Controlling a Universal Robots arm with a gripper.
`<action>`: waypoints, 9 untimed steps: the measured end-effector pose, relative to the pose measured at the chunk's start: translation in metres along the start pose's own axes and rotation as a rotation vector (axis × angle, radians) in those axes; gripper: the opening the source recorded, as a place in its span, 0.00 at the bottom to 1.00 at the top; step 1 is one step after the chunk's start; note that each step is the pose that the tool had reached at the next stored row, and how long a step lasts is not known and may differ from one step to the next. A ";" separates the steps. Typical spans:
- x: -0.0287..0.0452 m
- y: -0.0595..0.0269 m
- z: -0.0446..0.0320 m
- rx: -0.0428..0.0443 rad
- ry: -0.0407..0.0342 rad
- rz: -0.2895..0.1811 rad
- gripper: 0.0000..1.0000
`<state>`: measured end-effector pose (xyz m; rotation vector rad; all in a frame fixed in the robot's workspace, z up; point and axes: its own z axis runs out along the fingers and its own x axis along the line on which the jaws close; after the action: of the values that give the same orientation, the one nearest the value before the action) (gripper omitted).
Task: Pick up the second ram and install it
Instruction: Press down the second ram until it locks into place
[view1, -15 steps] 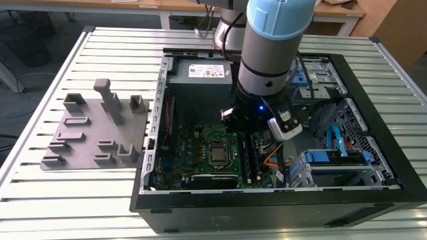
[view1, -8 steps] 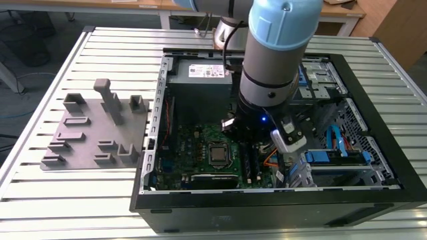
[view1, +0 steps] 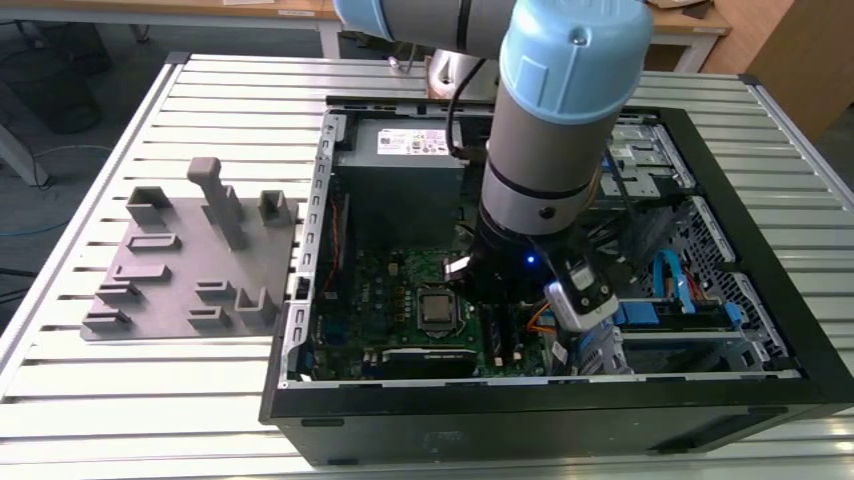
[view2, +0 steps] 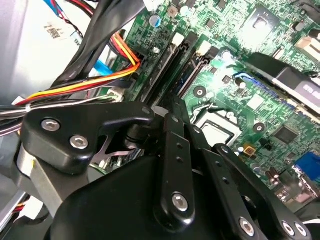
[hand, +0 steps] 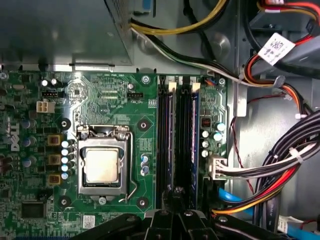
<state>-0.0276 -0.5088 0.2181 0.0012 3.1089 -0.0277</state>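
Blue-green, the second ram lies lengthwise in its slot (straight ahead of the gripper); gripper's state: closed, empty.

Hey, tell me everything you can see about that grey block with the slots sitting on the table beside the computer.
The grey block looks like matte plastic: a flat base plate carrying several raised slotted holders and one taller upright post. It lies flat on the slatted metal table, at the exterior view's left of the open computer case. Its slots look empty. Whether its edge touches the case is unclear.
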 end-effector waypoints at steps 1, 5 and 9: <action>0.0000 -0.0002 0.0009 -0.0001 0.0002 0.000 0.11; 0.0000 -0.0004 0.0024 -0.0005 0.0001 0.000 0.11; -0.0003 -0.0001 -0.0014 -0.0037 -0.0014 0.000 0.11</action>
<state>-0.0274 -0.5088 0.2195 0.0011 3.1075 -0.0220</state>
